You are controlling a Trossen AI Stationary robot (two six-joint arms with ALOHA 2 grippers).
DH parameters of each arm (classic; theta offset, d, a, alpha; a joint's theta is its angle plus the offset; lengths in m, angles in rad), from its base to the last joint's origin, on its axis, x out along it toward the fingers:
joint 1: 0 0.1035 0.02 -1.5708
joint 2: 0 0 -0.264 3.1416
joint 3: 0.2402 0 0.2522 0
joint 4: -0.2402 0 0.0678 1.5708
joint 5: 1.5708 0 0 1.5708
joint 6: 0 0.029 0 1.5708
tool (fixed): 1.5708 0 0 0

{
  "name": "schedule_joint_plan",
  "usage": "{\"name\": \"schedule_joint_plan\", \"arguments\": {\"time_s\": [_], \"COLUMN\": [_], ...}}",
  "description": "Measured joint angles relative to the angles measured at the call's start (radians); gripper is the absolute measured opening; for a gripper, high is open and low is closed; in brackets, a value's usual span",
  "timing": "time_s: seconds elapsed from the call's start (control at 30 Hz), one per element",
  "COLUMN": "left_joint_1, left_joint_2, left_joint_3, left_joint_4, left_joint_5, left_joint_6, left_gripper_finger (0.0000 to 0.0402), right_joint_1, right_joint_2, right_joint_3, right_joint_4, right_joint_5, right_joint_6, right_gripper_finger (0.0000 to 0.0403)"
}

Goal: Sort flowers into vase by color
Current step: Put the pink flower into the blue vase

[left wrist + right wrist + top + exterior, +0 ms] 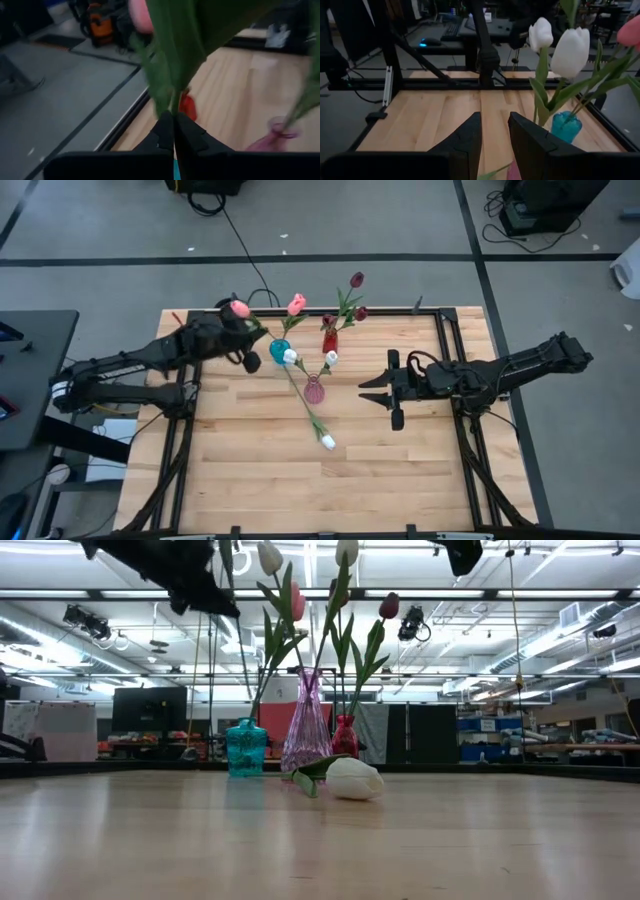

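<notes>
Tulips stand in three vases clustered between my two pincers, toward the far side of the worktop. My left pincer is clenched on the green stem of a pink tulip; in the left wrist view the fingers meet on the stem with no gap, and the leaves and pink head rise straight out beyond the fingertips. This pincer hovers just beside the teal vase, which already carries another pink tulip leaning away from me. Next along sits the red vase with dark maroon heads tilting outward on long stems. Nearer my right pincer is the pink glass vase, holding white tulips. My right pincer hangs released, its fingers a little apart and grasping nothing, pointed toward the vases. One white tulip lies flat on the worktop, its stem running diagonally back toward the teal vase, its head pointing away from the vases.
</notes>
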Motion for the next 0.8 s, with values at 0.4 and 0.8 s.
{"name": "schedule_joint_plan", "arguments": {"time_s": [0.4, 0.8], "left_joint_1": [0.144, 0.155], "left_joint_2": [0.064, 0.127], "left_joint_3": [-0.106, -0.175], "left_joint_4": [0.109, 0.146], "left_joint_5": [0.16, 0.166], "left_joint_6": [-0.037, -0.102], "left_gripper_finger": [0.0003, 0.0042], "right_joint_1": [0.001, 0.001], "right_joint_2": [0.0, 0.001], "right_joint_3": [0.0, 0.0], "right_joint_4": [-0.028, -0.017], "right_joint_5": [0.001, 0.018], "right_joint_6": [0.011, 0.012], "right_gripper_finger": [0.011, 0.011]}}
